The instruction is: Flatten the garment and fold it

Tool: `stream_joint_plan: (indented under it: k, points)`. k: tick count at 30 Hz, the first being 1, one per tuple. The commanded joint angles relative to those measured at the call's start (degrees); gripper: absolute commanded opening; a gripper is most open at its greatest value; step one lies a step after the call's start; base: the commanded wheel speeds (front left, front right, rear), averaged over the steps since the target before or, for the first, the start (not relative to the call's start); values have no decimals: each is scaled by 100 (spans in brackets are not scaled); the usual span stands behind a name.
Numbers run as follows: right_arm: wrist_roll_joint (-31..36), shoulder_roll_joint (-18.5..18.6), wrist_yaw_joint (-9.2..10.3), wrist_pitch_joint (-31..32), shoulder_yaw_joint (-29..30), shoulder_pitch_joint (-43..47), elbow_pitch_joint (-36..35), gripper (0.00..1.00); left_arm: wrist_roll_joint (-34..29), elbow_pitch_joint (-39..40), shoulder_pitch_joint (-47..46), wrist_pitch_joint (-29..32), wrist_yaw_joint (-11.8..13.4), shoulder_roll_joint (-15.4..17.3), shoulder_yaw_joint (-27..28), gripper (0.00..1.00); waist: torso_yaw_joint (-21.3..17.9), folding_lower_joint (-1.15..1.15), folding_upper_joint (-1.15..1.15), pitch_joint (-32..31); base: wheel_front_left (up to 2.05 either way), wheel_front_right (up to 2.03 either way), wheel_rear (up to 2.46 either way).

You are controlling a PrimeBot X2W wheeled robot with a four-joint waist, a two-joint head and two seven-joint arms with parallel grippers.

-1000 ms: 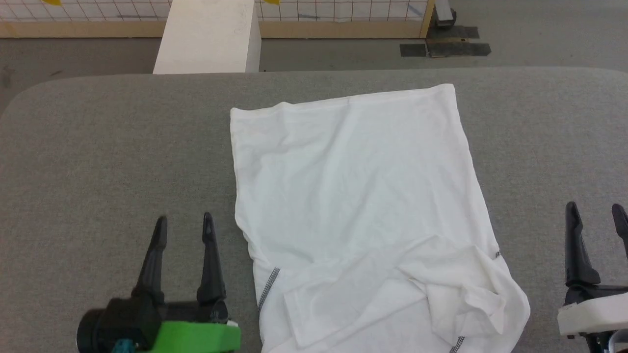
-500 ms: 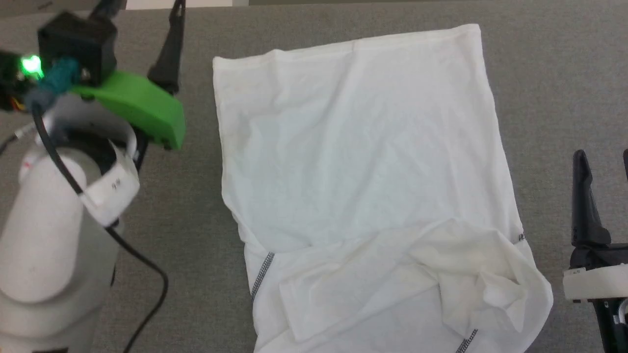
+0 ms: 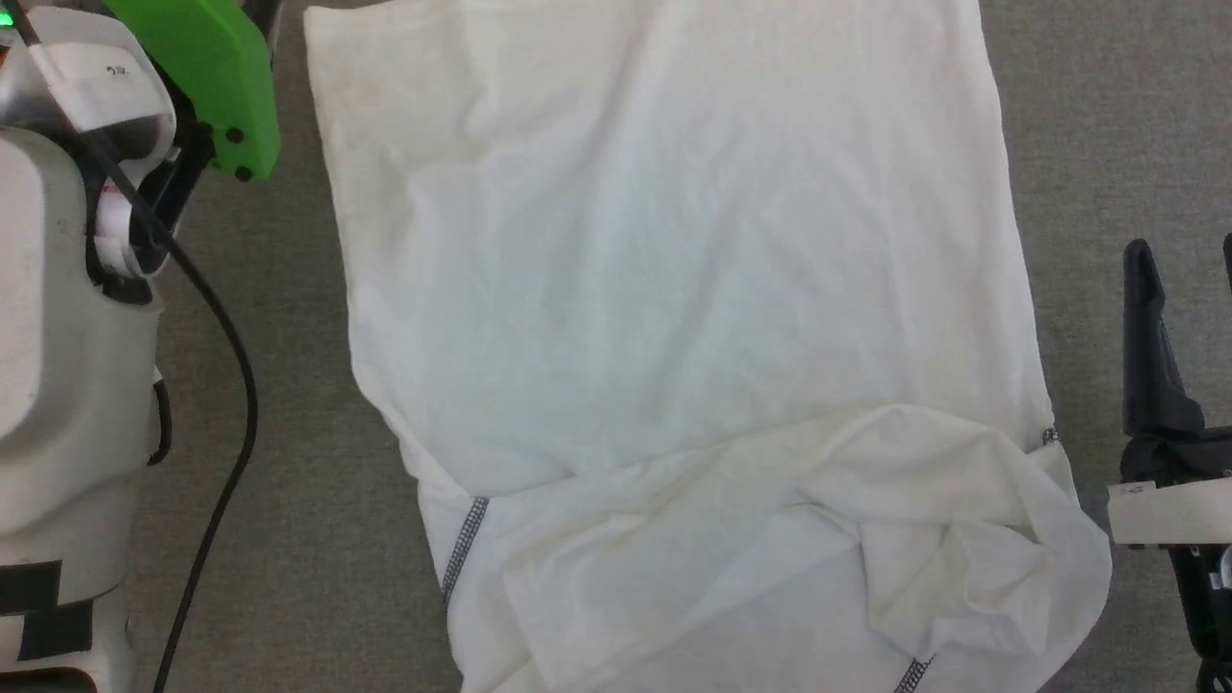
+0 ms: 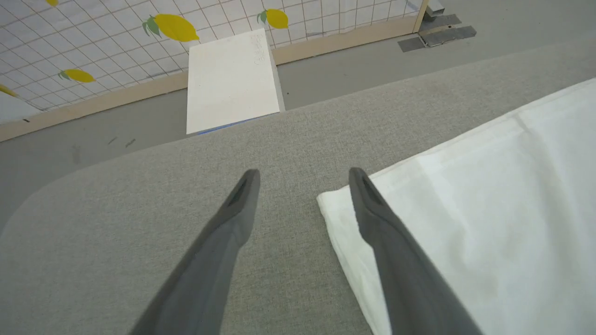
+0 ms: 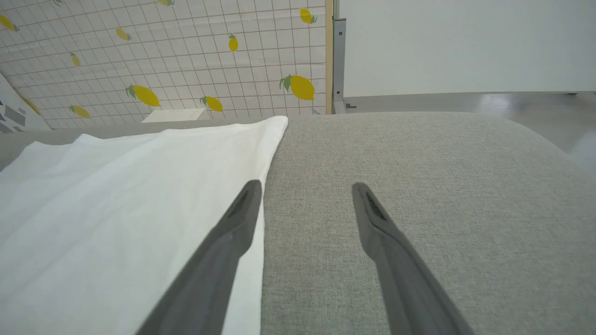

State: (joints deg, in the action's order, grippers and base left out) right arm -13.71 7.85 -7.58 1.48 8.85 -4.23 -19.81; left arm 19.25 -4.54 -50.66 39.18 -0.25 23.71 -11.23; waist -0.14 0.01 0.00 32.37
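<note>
Since one second ago my left arm has stretched forward, and my head has bent lower, so the whole picture has shifted. The left hand [image 4: 302, 174] hangs with fingers spread wide and empty at the far left corner of the white soft-fabric garment with grey stitched seams [image 3: 674, 289]. One finger is over the cloth and the other over the grey felt worktop [image 3: 289, 385], I judge in order to pinch this corner. The garment lies in the middle of the worktop, mostly flat, but its near part is bunched. My right hand [image 3: 1184, 252] waits just beside the right edge, also wide and empty, probably ready for that side.
</note>
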Motion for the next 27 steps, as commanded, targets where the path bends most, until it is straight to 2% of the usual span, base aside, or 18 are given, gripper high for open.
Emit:
stream_joint_plan:
  k: [1, 12, 13, 14, 17, 22, 27]
  points:
    - [-31, 36, 9, -46, 4, -121, 29, 100, 33, -36, -105, 57, 60, 19, 10, 100, -245, -1, 0, 375, 0, 0, 0]
    - [-129, 158, 9, -141, -2, -243, 181, 100, 156, -290, 85, 449, 391, -82, 49, 100, -400, -1, 0, 661, 0, 0, 0]
    - [-131, 164, 9, -142, 1, -250, 185, 100, 167, -312, 111, 500, 403, -82, 40, 54, -406, -1, 0, 669, 0, 0, 0]
    - [-135, 172, 9, -141, 3, -262, 188, 100, 172, -328, 141, 560, 400, -67, 20, 0, -413, -1, 0, 682, 0, 0, 0]
    - [-137, 201, 9, -129, 6, -306, 191, 100, 227, -356, 222, 642, 380, -25, 19, 0, -417, -1, 0, 684, 0, 0, 0]
    - [-306, 467, 9, -53, 13, -538, 79, 100, 217, -363, 302, 240, 399, -35, 79, 0, -358, -1, 0, 556, 0, 0, 0]
    - [-779, 1254, 9, 455, 68, -1414, -133, 100, 259, -457, 356, -82, 312, -143, 8, 0, -251, -1, 0, 383, 0, 0, 0]
